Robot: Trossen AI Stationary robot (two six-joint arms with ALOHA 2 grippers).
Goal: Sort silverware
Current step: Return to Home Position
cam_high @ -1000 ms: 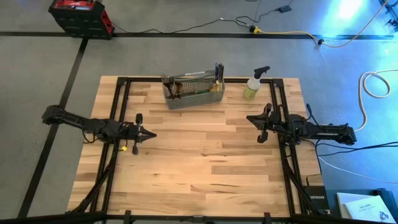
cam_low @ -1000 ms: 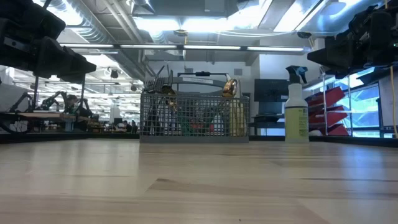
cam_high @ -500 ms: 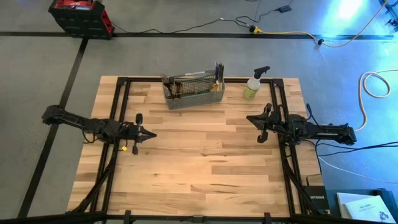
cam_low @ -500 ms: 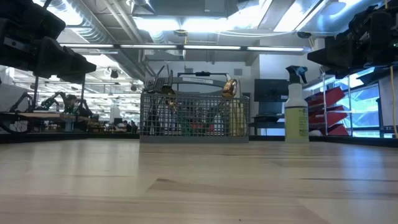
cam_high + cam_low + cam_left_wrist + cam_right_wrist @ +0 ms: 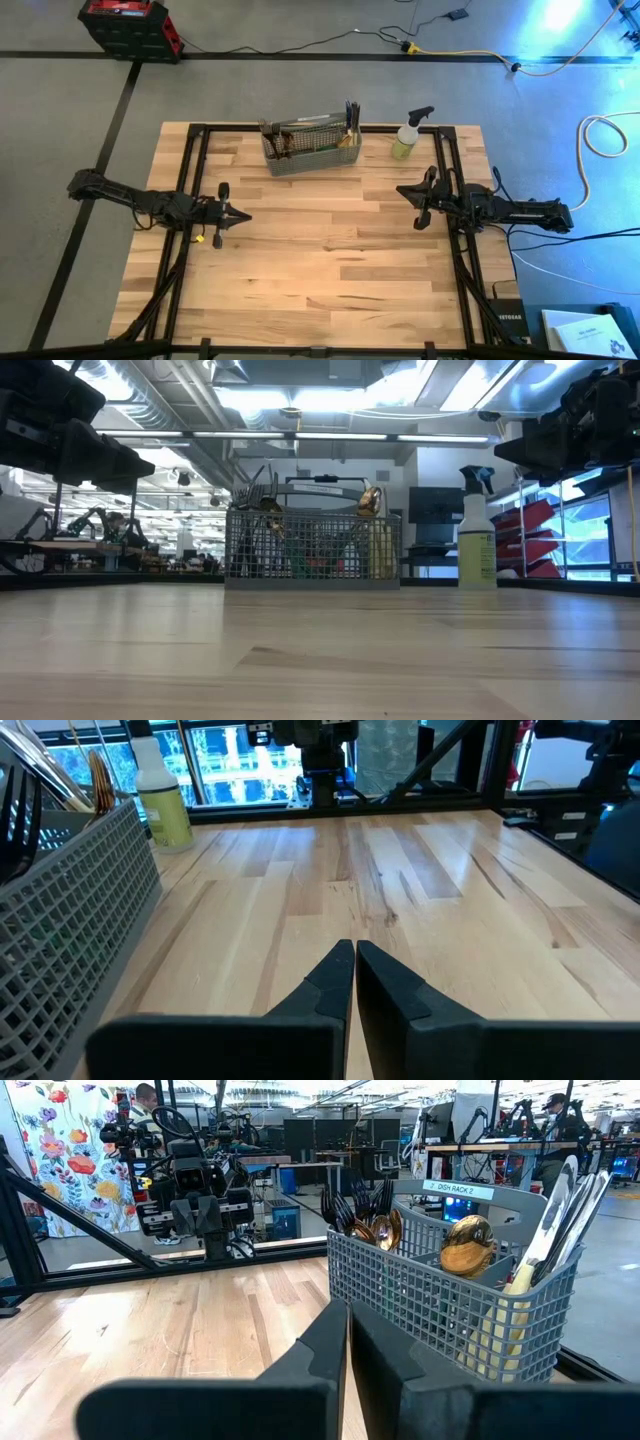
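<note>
— Since both arms sit out at the sides of the table (image 5: 320, 280), is anything left to pick up?
— Nothing I can see. The silverware (image 5: 466, 1245) stands in the caddy (image 5: 312, 155) at the far edge, heads up, with the bottle (image 5: 403, 143) just beside it.
— And the fingers?
— The left gripper (image 5: 355, 952) is pressed closed on nothing. The right gripper (image 5: 348, 1312) is the same, empty.
— Any risk?
— Little, I'd judge. The caddy is near the right one, so a stray swing on the way home could clip the tall knife blades and tip it. A piece sitting in the wrong compartment would also go unnoticed.
</note>
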